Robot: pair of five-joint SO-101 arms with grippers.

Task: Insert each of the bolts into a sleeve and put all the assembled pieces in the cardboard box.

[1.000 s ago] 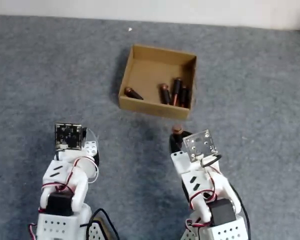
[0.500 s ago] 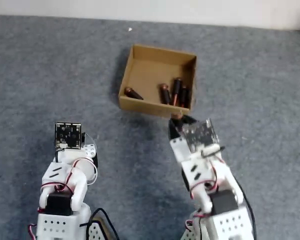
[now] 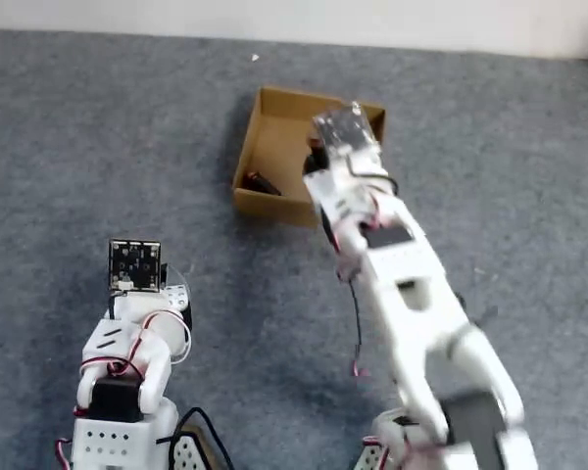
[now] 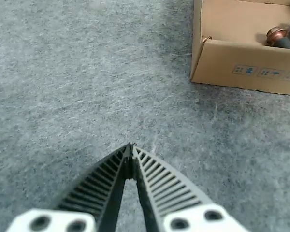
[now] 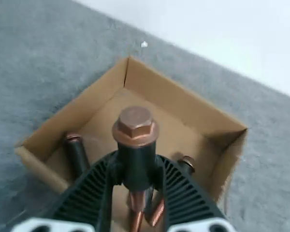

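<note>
A: Where is the bolt now?

B: The copper bolt (image 5: 135, 126) sits inside its black sleeve (image 5: 136, 162). The right claw (image 5: 136, 169) is squeezed on the sleeve just under the bolt's head, and the head sticks out past the fingertips.

A: And where is that?

B: Over the cardboard box (image 3: 274, 98). In the high view the box is at 12 o'clock on the grey carpet (image 3: 490, 147). The right arm (image 3: 402, 284) runs from 5 o'clock up to it.

A: Is anything in the box?

B: Yes. One finished piece (image 3: 263, 182) lies at about 8 o'clock inside the box. Another piece (image 5: 186, 164) lies on the box floor near the held one.

A: Will the held piece be tricky?

B: I think it is metal, so hard and a bit heavy for how small it is. The sleeve is round and smooth, so it could slip or roll. The middle of the sleeve looks like the best place to grab. A short drop should not break it.

A: What about the other claw?

B: The left claw (image 4: 130, 154) is shut tight with nothing in it. It is between 8 and 9 o'clock, over the carpet and well apart from the box.
</note>
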